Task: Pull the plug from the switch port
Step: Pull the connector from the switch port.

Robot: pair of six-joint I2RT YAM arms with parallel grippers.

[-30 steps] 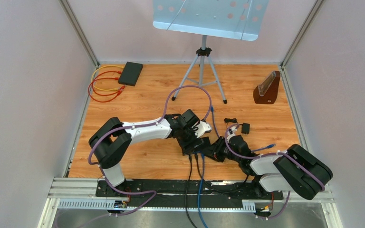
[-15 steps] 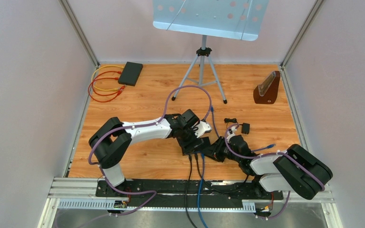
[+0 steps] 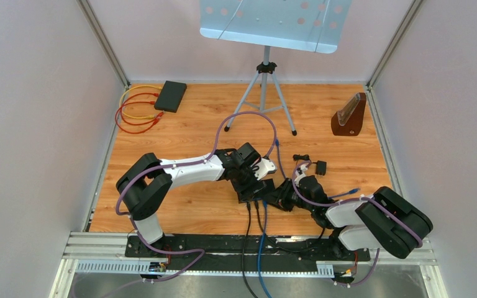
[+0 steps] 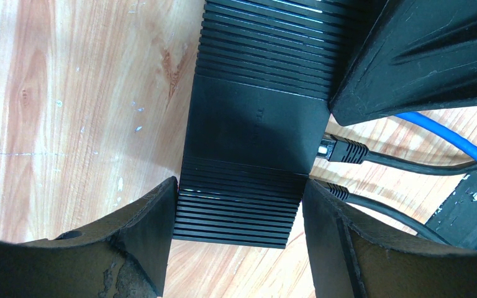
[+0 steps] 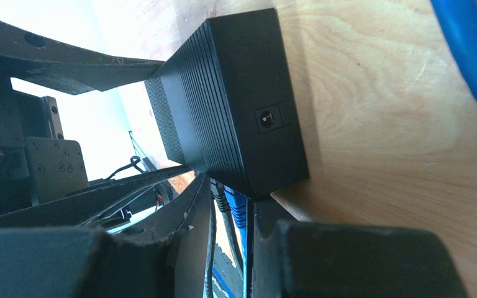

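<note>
Top external shows wooden table (image 3: 192,124) inside pale walls (image 3: 31,124); left hand (image 4: 239,192) clamps switch (image 4: 254,118), right hand (image 5: 230,205) unclear.

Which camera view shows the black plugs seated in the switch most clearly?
Left wrist: the black plugs enter the switch in plain sight. Right wrist glimpses them between its fingers; top external shows only their cables.

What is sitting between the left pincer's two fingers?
The black network switch fills the gap between the left pincer's fingers, seen in the left wrist view.
</note>
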